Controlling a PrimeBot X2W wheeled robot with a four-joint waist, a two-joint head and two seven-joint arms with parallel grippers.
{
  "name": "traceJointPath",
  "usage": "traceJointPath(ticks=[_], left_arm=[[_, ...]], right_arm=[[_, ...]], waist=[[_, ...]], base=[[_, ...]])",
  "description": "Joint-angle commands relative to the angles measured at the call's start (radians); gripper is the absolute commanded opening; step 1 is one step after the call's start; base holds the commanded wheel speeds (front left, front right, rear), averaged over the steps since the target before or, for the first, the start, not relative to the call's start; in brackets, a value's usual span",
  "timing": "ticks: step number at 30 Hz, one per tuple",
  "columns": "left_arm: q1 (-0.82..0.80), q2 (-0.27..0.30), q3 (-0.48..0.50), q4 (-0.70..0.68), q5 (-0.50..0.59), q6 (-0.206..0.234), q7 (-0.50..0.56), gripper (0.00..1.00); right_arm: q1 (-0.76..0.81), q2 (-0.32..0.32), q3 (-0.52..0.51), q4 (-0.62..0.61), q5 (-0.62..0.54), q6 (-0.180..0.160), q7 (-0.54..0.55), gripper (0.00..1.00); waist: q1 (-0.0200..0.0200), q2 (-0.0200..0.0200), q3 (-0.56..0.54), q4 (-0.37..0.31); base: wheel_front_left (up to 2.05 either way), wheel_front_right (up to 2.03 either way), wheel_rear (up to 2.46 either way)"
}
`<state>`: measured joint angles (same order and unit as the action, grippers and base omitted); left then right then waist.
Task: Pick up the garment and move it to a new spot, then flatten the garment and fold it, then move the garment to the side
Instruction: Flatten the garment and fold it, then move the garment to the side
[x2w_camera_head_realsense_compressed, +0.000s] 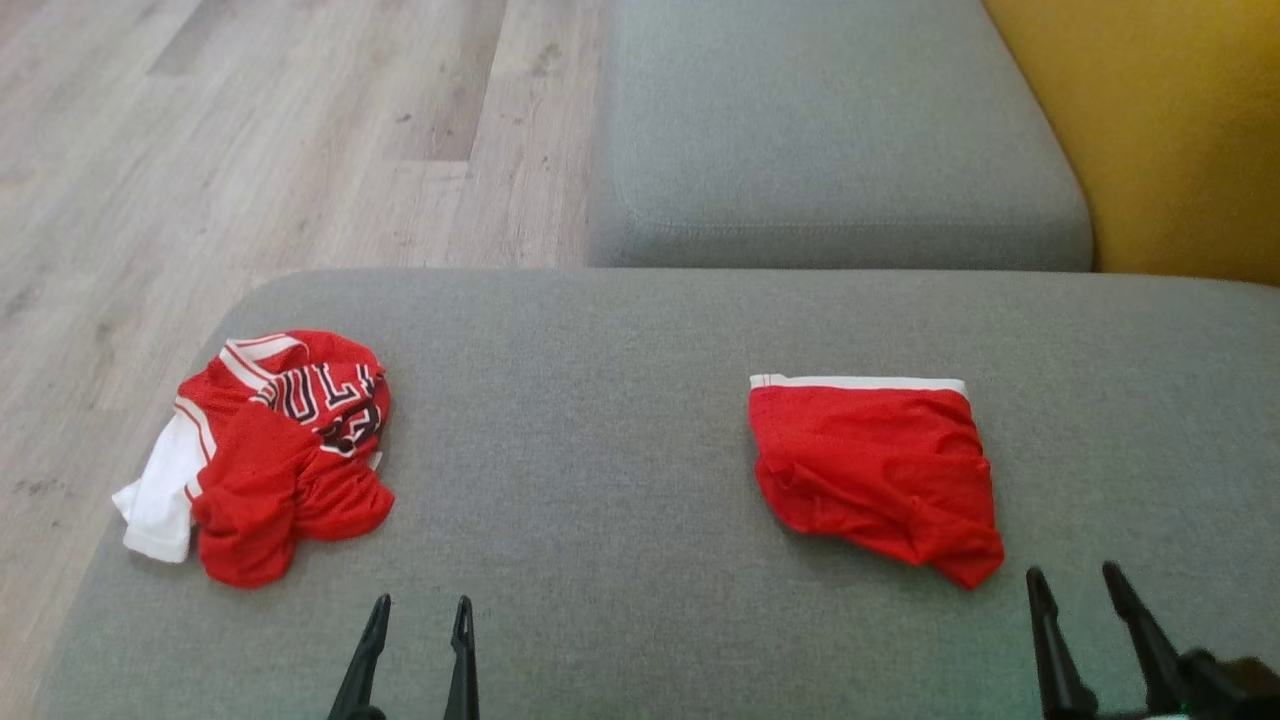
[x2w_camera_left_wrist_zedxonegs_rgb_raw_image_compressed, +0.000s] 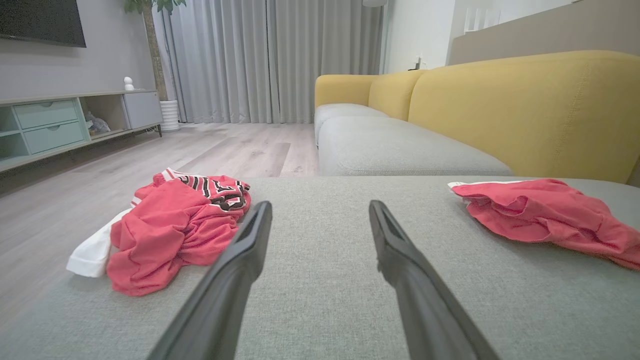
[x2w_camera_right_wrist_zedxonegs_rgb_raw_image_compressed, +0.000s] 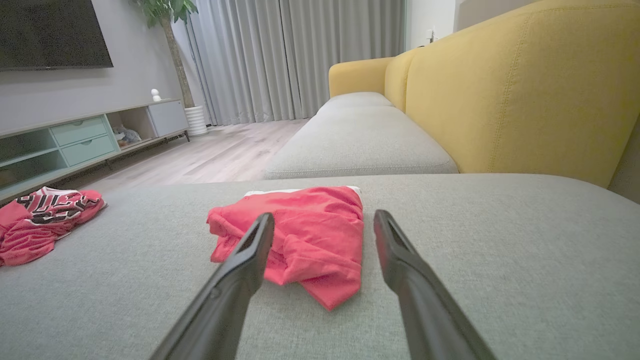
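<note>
At the left of the head view, the crumpled jersey (x2w_camera_head_realsense_compressed: 280, 450) is lying on the grey cushion (x2w_camera_head_realsense_compressed: 600, 420), with its white part close to the cushion's left edge. I am holding the left pincer (x2w_camera_head_realsense_compressed: 421, 605) apart and empty at the lower centre-left, near the jersey. At the right centre, the folded red garment (x2w_camera_head_realsense_compressed: 875, 470) is lying flat. I am holding the right pincer (x2w_camera_head_realsense_compressed: 1072, 575) apart and empty just below its lower right corner.

Judgement: the jersey is probably awaiting pickup.

Hazards:
- Gripping one loose layer could be dragging the bunch off the left edge onto the floor (x2w_camera_head_realsense_compressed: 200, 150).
- A careless right-arm sweep could be undoing the fold.

Containers, left wrist view, upper left:
- The cabinet (x2w_camera_left_wrist_zedxonegs_rgb_raw_image_compressed: 50, 125) is holding small items in an open compartment, too blurred to identify.
- The white pot (x2w_camera_left_wrist_zedxonegs_rgb_raw_image_compressed: 170, 114) is holding a plant (x2w_camera_left_wrist_zedxonegs_rgb_raw_image_compressed: 151, 45).
</note>
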<state>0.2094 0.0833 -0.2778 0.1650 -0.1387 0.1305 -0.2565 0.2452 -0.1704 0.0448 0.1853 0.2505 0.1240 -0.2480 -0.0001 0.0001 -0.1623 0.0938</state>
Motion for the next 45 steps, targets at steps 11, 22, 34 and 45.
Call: traceJointPath(ticks=[11,22,34,45], left_arm=[[-0.02,-0.013,0.064,0.005,0.051,-0.047,-0.005,1.0],[-0.025,-0.022,0.074,0.024,0.066,-0.063,-0.005,1.0],[-0.044,-0.029,0.069,0.006,0.07,-0.058,-0.005,1.0],[-0.122,-0.032,0.014,-0.034,0.095,-0.053,-0.005,1.0]], right_arm=[[0.005,0.012,0.019,-0.029,-0.047,0.007,-0.014,1.0],[0.0,0.015,0.03,-0.016,-0.044,0.007,-0.014,1.0],[-0.062,0.007,0.036,0.055,-0.025,0.007,-0.014,1.0],[-0.39,-0.078,0.072,0.296,0.145,0.007,0.048,1.0]], waist=[[0.0001,-0.0001,-0.028,0.002],[0.0001,-0.0001,-0.021,-0.006],[0.0001,-0.0001,0.034,-0.018],[0.0001,-0.0001,0.172,-0.002]], base=[[0.0,0.0,0.0],[0.0,0.0,0.0],[0.0,0.0,0.0],[0.0,0.0,0.0]])
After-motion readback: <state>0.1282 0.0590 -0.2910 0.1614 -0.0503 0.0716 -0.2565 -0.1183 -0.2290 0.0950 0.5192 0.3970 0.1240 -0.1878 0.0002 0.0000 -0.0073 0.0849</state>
